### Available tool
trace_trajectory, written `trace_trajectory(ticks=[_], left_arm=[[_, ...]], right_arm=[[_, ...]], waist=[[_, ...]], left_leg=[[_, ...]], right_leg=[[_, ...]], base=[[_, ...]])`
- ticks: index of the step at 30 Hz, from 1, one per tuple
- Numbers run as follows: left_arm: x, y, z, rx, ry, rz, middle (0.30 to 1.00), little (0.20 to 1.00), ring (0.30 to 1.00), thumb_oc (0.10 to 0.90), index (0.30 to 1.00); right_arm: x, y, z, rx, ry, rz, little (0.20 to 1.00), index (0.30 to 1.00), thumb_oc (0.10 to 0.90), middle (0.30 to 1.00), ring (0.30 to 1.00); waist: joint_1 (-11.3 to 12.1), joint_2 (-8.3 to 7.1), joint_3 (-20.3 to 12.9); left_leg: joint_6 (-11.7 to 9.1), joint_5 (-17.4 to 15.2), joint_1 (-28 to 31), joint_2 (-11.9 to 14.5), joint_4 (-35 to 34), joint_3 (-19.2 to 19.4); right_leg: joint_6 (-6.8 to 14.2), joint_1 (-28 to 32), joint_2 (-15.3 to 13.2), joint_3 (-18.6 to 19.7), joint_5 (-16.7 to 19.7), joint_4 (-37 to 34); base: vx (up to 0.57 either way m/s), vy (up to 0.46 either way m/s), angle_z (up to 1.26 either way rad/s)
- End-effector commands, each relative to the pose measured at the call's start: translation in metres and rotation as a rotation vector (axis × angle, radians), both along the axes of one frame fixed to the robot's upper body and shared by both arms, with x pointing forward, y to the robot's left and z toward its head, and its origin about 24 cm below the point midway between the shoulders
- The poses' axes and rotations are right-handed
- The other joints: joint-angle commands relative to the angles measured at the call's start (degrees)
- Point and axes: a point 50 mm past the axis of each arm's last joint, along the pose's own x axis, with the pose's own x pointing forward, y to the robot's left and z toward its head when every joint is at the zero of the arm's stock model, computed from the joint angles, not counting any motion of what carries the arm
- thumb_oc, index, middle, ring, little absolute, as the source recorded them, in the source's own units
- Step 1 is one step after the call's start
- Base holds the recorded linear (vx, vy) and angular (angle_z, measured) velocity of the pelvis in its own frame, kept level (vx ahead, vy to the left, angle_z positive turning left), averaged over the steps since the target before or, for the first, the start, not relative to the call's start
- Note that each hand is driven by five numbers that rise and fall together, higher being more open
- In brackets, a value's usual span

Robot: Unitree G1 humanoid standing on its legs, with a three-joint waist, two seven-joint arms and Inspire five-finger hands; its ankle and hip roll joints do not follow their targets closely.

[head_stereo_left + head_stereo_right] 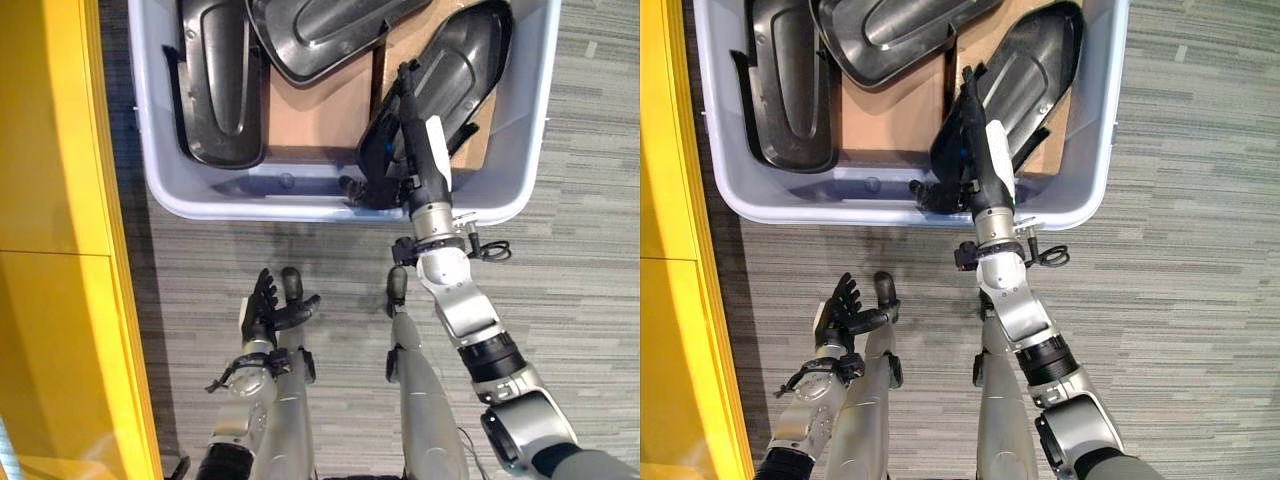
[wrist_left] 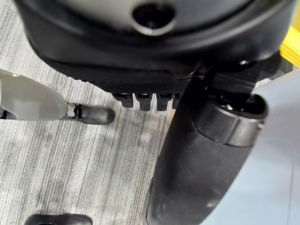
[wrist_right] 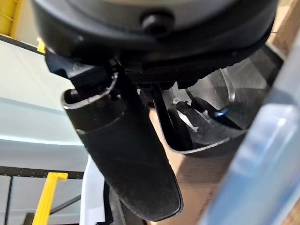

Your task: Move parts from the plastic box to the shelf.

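Observation:
A grey-blue plastic box (image 1: 300, 205) stands on the floor and holds three black moulded parts. My right hand (image 1: 415, 150) reaches over the box's near wall onto the right-hand part (image 1: 460, 60), which leans tilted against the box's right side. Its fingers lie fairly straight along that part's left edge. In the right wrist view the part's rim (image 3: 234, 122) sits between the thumb (image 3: 126, 154) and the fingers, which are not closed on it. My left hand (image 1: 270, 310) hangs open and empty over the floor, just short of the box.
Two more black parts (image 1: 220, 80) (image 1: 320, 30) lie at the box's left and middle on a brown cardboard liner (image 1: 320, 110). The yellow shelf (image 1: 50, 200) runs along the left side. Striped grey carpet surrounds the box.

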Motion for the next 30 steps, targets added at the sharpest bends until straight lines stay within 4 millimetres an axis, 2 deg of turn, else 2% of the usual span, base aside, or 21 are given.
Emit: trace_trajectory(ticks=[1,2,7,8,11,14,16,23,26,30], left_arm=[[0.001,0.014,0.016,0.065,-0.086,0.025,1.000,1.000,1.000,0.900,1.000],[0.003,0.011,0.020,0.068,-0.105,0.013,1.000,1.000,1.000,0.900,1.000],[0.008,0.006,0.027,0.071,-0.137,0.002,1.000,1.000,1.000,0.900,1.000],[0.008,0.004,0.028,0.074,-0.143,-0.002,1.000,1.000,1.000,0.900,1.000],[0.010,0.003,0.030,0.072,-0.153,-0.006,1.000,1.000,1.000,0.900,1.000],[0.012,0.000,0.032,0.076,-0.165,-0.013,1.000,1.000,1.000,0.900,1.000],[0.013,0.000,0.033,0.083,-0.170,-0.015,1.000,1.000,1.000,0.900,1.000],[0.015,-0.001,0.035,0.091,-0.181,-0.011,1.000,1.000,1.000,0.900,1.000],[0.016,-0.001,0.039,0.095,-0.199,-0.012,1.000,1.000,1.000,0.900,1.000],[0.017,0.001,0.043,0.091,-0.214,-0.002,1.000,1.000,1.000,0.900,1.000]], right_arm=[[-0.005,-0.007,0.057,0.008,-0.293,-0.087,1.000,1.000,0.900,1.000,1.000],[0.001,-0.016,0.062,-0.013,-0.314,-0.155,1.000,1.000,0.900,1.000,1.000],[0.014,-0.033,0.067,-0.058,-0.330,-0.282,1.000,1.000,0.900,1.000,1.000],[0.021,-0.042,0.061,-0.071,-0.296,-0.333,1.000,1.000,0.900,1.000,1.000],[0.026,-0.047,0.058,-0.069,-0.280,-0.365,1.000,1.000,0.900,1.000,1.000],[0.036,-0.068,0.044,-0.112,-0.233,-0.473,1.000,1.000,0.900,1.000,1.000],[0.036,-0.072,0.043,-0.123,-0.238,-0.489,1.000,1.000,0.900,1.000,1.000],[0.031,-0.065,0.048,-0.182,-0.292,-0.460,1.000,1.000,0.900,1.000,1.000],[0.030,-0.060,0.062,-0.225,-0.347,-0.446,1.000,1.000,0.900,1.000,1.000],[0.027,-0.061,0.074,-0.247,-0.400,-0.457,1.000,1.000,0.900,1.000,1.000]], waist=[[1.6,1.53,-0.9],[2.1,2.05,-0.9],[3.0,3.15,-0.9],[3.4,3.51,-0.9],[3.7,3.91,-0.9],[4.1,4.70,-0.9],[4.2,4.98,-0.9],[4.3,5.31,-0.9],[4.5,5.29,-0.9],[4.5,5.34,-0.9]], left_leg=[[0.9,-11.4,8.1,1.7,-0.4,-0.4],[1.0,-11.5,7.4,1.6,-0.4,-0.6],[1.0,-11.6,6.2,1.4,-0.4,-1.0],[1.0,-11.7,5.7,1.3,-0.4,-1.1],[1.0,-11.6,5.2,1.2,-0.4,-1.3],[1.0,-11.7,4.2,1.0,-0.4,-1.5],[1.0,-11.7,4.0,1.0,-0.4,-1.5],[1.0,-11.7,3.6,0.8,-0.4,-1.6],[1.0,-11.7,3.7,0.8,-0.4,-1.5],[1.0,-11.8,3.7,0.8,-0.4,-1.5]], right_leg=[[-1.9,0.2,-4.8,2.3,-3.6,4.4],[-2.0,-0.3,-5.0,2.3,-3.5,4.4],[-2.1,-1.1,-5.1,2.2,-3.4,4.1],[-2.1,-1.4,-5.2,2.2,-3.4,3.9],[-2.1,-1.8,-5.2,2.1,-3.3,3.9],[-2.2,-2.6,-5.4,2.1,-3.1,3.7],[-2.1,-2.9,-5.6,2.1,-3.0,3.8],[-2.0,-3.2,-5.8,2.1,-2.9,3.6],[-2.1,-3.2,-5.9,2.1,-3.0,3.5],[-2.0,-3.3,-6.0,2.1,-3.1,3.5]], base=[[0.00,0.000,0.00],[0.00,0.000,0.00],[0.00,0.003,0.02],[0.00,0.000,0.00],[-0.01,0.010,0.03],[-0.01,0.019,0.03],[0.00,0.016,0.02],[0.00,0.008,0.01],[0.00,0.000,0.00],[0.00,0.000,0.00]])
